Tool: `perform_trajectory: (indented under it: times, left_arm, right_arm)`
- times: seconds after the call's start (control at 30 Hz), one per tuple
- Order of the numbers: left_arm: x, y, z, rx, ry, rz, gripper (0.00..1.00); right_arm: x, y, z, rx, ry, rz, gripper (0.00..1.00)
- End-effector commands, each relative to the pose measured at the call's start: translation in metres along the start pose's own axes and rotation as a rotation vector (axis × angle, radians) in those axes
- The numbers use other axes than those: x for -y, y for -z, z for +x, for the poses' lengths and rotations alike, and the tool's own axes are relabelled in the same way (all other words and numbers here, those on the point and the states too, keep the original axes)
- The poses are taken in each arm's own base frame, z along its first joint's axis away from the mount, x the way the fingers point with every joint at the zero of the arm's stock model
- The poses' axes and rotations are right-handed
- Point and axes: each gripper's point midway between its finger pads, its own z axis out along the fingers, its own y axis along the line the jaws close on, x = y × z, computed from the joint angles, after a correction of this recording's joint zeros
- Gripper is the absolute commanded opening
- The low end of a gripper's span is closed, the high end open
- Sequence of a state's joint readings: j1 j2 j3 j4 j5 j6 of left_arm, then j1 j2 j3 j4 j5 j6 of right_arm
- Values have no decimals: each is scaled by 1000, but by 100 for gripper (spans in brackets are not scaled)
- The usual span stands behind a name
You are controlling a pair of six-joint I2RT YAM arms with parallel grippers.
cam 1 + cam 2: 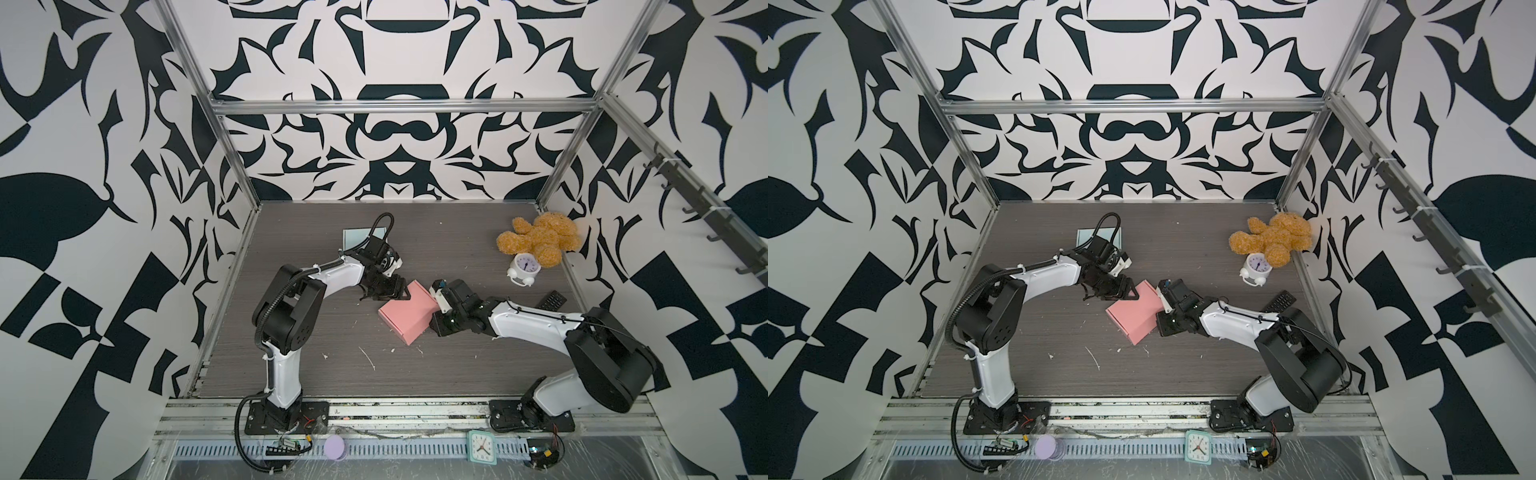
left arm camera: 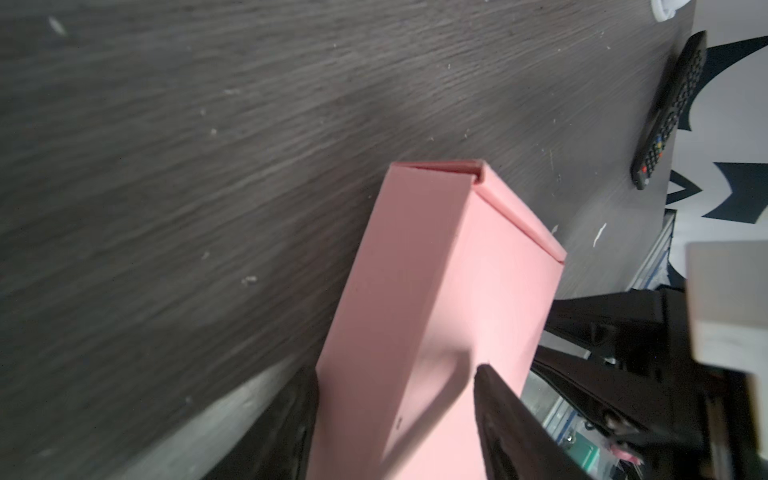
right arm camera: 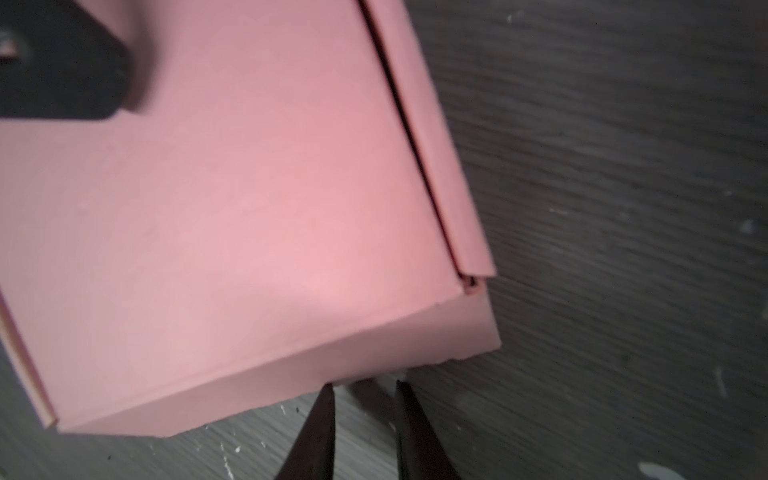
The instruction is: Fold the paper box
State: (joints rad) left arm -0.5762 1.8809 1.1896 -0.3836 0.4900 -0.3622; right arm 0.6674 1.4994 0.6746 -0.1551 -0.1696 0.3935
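– Grey worktop [image 1: 332,374], centre: is the pink box [image 1: 409,313] folded?
– Nearly, it seems: lid down, one seam [image 3: 413,137] gaping. Left gripper [image 1: 384,296] spans its far corner, grip unclear; right gripper [image 3: 365,384], slightly parted, empty, sits at its side.

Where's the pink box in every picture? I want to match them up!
Top view: the pink box is in the middle of the table.
Top view: same spot, a little further left in the picture.
Left wrist: close up, stretching away from the camera.
Right wrist: close up, filling most of the picture.
Shared landmark: the grey wood-grain table under it, in every view.
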Motion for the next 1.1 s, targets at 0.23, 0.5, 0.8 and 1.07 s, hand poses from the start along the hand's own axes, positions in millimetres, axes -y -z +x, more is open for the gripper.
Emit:
perform_trajectory:
  times: [0.23, 0.5, 0.8, 1.07]
  left_arm:
    - [15, 2, 26, -12, 25, 53, 60]
    - [13, -4, 41, -33, 43, 51, 59]
    - [27, -6, 49, -44, 45, 90, 59]
    - [21, -7, 58, -44, 58, 84, 59]
  right_arm:
    - [-19, -1, -36, 63, 32, -54, 26]
    - [-32, -2, -49, 98, 31, -112, 26]
    - [-65, 0, -62, 140, 63, -213, 26]
    - [-61, -3, -56, 119, 56, -198, 27]
